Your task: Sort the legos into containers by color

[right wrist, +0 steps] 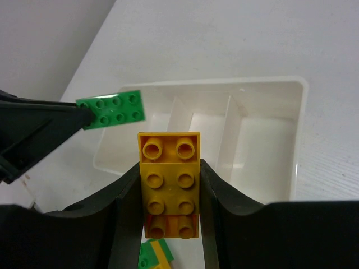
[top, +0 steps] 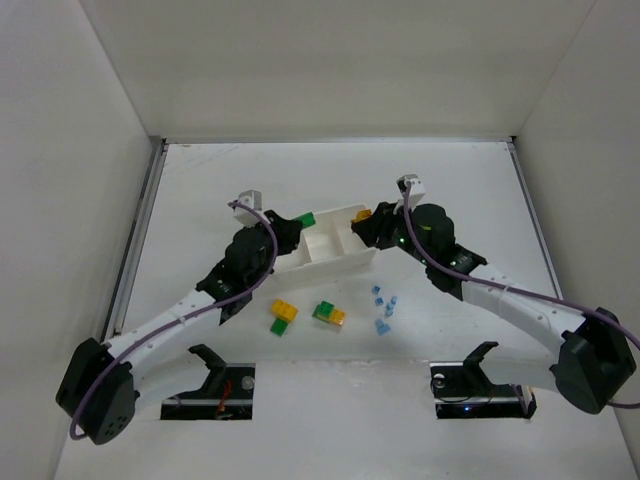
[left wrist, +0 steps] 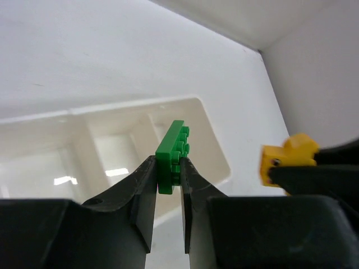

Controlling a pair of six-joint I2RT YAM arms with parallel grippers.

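Here, on the near side of the tray [top: 312, 262], loose legos lie on the counter [top: 200, 190]. A yellow-and-green clump [top: 283, 316] sits near the tray's left end and a green-and-yellow clump [top: 328, 314] near its middle. About five tiny blue pieces [top: 384, 308] lie off its right end, too small to count surely. Only the top view shows the blue ones; the right wrist view catches just a corner of one clump below its fingers.

The tray has three compartments side by side. Over its far-left edge the left tool [left wrist: 167, 166] is clenched on one green brick [left wrist: 176, 147]. The brick is edge-on in that view, while the right wrist view shows its studs. Over the tray's far-right corner the right tool [right wrist: 169, 168] grips one yellow brick [right wrist: 169, 148], studs toward its camera. The two held bricks are near each other but apart.

Beyond the tray the counter stretches on to the far wall, and the tray sits well apart from both side walls.
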